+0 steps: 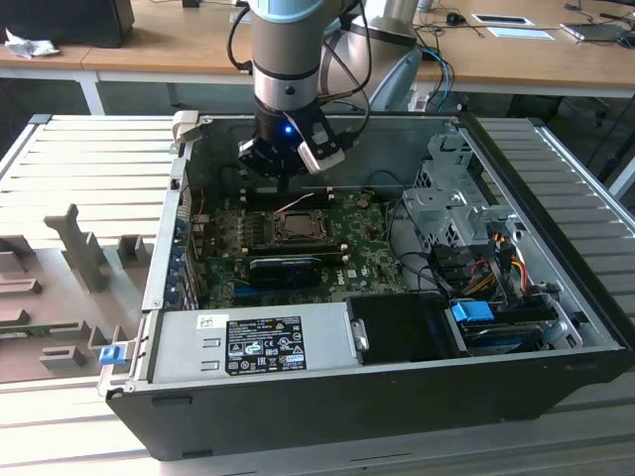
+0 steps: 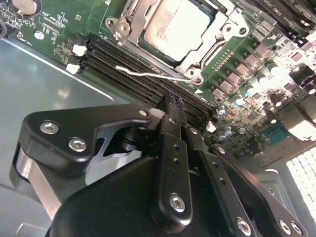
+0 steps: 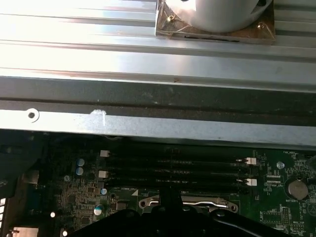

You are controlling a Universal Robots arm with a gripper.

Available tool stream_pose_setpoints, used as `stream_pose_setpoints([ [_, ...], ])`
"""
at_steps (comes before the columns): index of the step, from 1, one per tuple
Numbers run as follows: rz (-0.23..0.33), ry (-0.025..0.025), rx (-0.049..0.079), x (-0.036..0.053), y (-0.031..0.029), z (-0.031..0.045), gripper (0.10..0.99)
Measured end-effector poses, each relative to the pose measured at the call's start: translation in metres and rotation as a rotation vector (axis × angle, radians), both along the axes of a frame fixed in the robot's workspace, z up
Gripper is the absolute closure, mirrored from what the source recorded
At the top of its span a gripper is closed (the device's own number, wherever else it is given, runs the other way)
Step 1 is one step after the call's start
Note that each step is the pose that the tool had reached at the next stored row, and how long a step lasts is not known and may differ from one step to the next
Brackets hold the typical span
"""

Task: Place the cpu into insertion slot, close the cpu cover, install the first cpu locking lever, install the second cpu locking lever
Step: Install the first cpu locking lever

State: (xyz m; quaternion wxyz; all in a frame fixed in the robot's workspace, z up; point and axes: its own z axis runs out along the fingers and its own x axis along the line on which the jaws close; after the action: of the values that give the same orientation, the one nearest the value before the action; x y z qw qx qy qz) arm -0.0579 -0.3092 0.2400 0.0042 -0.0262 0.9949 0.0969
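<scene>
**CPU seated, jaws above the memory slots**

In the second wrist view we see the jaws (image 2: pixel 170 106) pressed together, holding nothing, their tip just over the black memory slots (image 2: pixel 143 81). Beyond these slots lies the cpu (image 2: pixel 175 27) in the insertion slot (image 2: pixel 217 39), with the cpu cover (image 2: pixel 129 25) framing it. A thin silver locking lever (image 2: pixel 148 74) runs along the socket's near edge, on the green motherboard (image 2: pixel 54 29).
</scene>
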Motion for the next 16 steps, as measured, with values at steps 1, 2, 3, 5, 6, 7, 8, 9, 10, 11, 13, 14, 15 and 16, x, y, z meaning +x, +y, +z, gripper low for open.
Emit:
stream_pose_setpoints([
  [1,0.000,0.0003,0.000,0.0000,0.0000,-0.0001,0.980],
  [2,0.000,0.0002,0.000,0.0000,0.0000,-0.0003,0.980],
  [3,0.000,0.0000,0.000,0.0000,0.0000,-0.0005,0.980],
  [5,0.000,0.0000,0.000,0.0000,0.0000,-0.0009,0.980],
  [6,0.000,0.0000,0.000,0.0000,0.0000,-0.0011,0.980],
  [7,0.000,0.0001,0.000,0.0000,0.0000,-0.0013,0.980],
  [8,0.000,0.0001,0.000,0.0000,0.0000,-0.0015,0.980],
  [9,0.000,0.0001,0.000,0.0000,0.0000,-0.0018,0.980],
  [10,0.000,0.0001,0.000,0.0000,0.0000,-0.0028,0.980],
  [11,0.000,0.0001,0.000,0.0000,0.0000,-0.0033,0.980],
  [13,0.000,-0.0001,0.019,0.0015,0.0001,-0.0070,0.980],
  [14,0.000,0.0001,0.019,0.0049,0.0000,-0.0081,0.980],
  [15,0.000,0.0001,0.012,0.0085,0.0000,-0.0090,0.980],
  [16,0.000,0.0001,0.011,0.0093,0.0000,-0.0093,0.980],
])
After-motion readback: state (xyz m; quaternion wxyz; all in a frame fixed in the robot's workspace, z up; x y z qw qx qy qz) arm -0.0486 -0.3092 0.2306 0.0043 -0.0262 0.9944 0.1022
